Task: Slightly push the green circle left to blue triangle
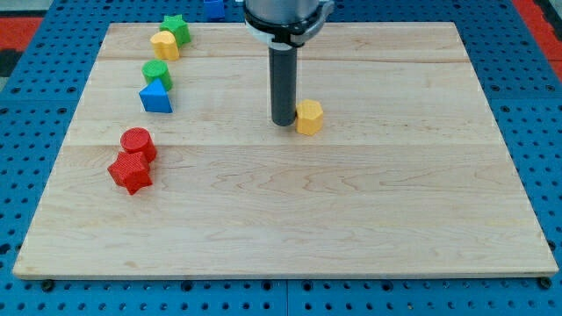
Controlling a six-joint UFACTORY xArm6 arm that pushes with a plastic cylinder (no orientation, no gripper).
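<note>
The green circle [157, 72] sits at the view's upper left, touching the top of the blue triangle [156, 97] just below it. My tip [283, 122] is near the board's middle, far to the right of both, right beside the left side of a yellow hexagon block [309, 116].
A green star [176, 28] and a yellow heart-like block [164, 44] lie at the upper left. A red cylinder [138, 143] and a red star [130, 171] sit at the left, lower down. A blue block [213, 7] lies beyond the wooden board's [351, 211] top edge.
</note>
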